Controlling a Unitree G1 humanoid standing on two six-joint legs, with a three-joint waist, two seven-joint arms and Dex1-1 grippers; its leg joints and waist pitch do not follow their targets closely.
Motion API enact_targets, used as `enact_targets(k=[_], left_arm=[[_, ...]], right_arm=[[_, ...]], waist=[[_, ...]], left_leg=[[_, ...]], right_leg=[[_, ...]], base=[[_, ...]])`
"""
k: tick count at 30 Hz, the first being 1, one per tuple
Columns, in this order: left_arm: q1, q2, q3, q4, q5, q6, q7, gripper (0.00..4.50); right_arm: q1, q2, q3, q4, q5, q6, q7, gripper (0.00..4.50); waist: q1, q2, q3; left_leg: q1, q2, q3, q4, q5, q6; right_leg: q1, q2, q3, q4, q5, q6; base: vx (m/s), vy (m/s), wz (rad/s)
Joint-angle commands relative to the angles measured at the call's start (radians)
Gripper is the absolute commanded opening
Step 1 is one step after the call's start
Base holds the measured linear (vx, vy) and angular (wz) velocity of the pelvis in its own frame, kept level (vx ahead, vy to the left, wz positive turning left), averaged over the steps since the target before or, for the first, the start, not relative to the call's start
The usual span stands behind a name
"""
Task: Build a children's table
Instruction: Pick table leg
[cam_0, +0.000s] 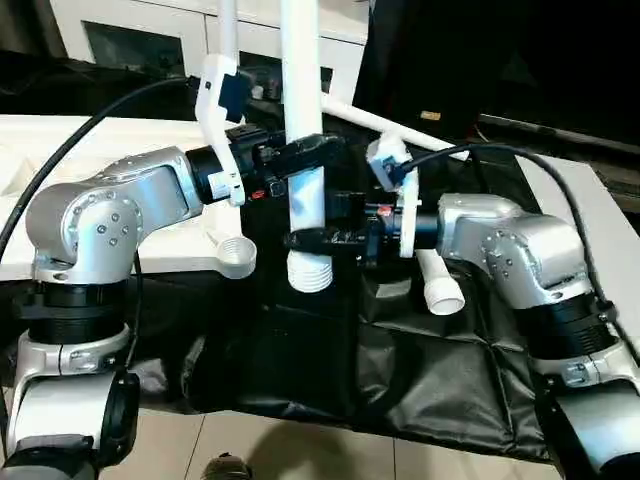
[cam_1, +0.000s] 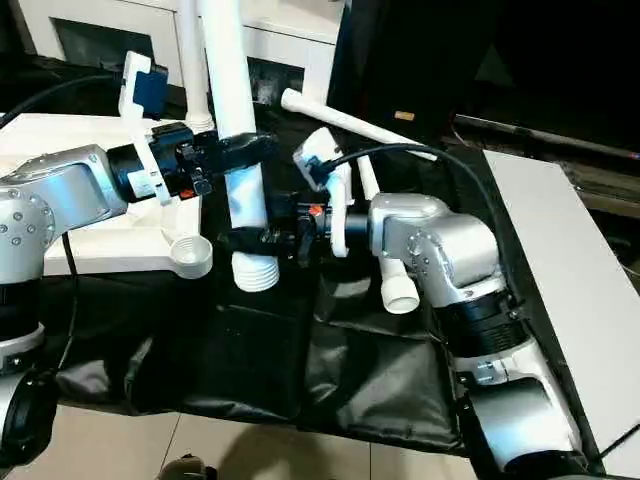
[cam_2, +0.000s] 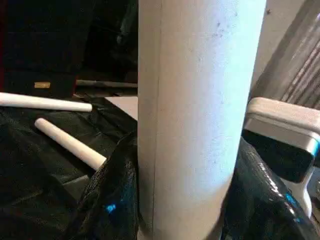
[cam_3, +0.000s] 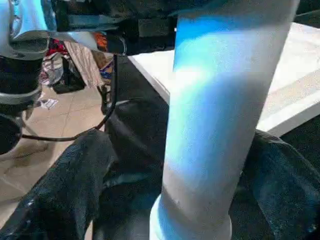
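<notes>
White leg standing upright, left gripper clamping it above, right gripper open around it near its threaded end. Left wrist view is showing two spare legs lying on black sheet. Leg's top running out of frame. Tabletop sitting left, partly hidden.

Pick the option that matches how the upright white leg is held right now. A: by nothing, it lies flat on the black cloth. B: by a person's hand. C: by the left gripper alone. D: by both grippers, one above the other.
C: the left gripper clamps the upright leg higher up and the right gripper is open around it lower, just above its ribbed end, jaws closed on it only in the left wrist view.
</notes>
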Motion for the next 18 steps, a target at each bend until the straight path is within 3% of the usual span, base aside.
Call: enact_targets(k=[1,11,18], left_arm=[[-0.023,0.002,-0.018,-0.008,-0.002,0.009,-0.020,1.86],[-0.011,0.025,-0.050,-0.043,-0.010,-0.011,-0.097,1.86],[-0.009,0.025,-0.060,-0.051,-0.004,-0.030,-0.125,1.86]], right_arm=[[-0.002,-0.002,0.004,-0.002,-0.017,-0.012,-0.024,4.50],[0.002,0.002,0.021,0.013,-0.040,-0.008,-0.029,4.50],[0.007,0.004,0.026,0.023,-0.023,0.039,-0.022,3.82]], waist=[[-0.002,0.024,-0.075],[-0.002,0.026,-0.075],[-0.002,0.025,-0.074]], left_leg=[[0.016,0.043,-0.016,-0.067,-0.143,-0.065],[0.017,0.044,-0.017,-0.069,-0.154,-0.071],[0.018,0.044,-0.017,-0.069,-0.155,-0.068]], right_leg=[[0.045,-0.116,0.063,-0.085,-0.185,-0.104],[0.045,-0.116,0.064,-0.084,-0.188,-0.098],[0.045,-0.115,0.064,-0.084,-0.192,-0.098]], base=[[0.000,0.000,0.00],[0.000,0.000,0.00],[0.000,0.000,0.00]])
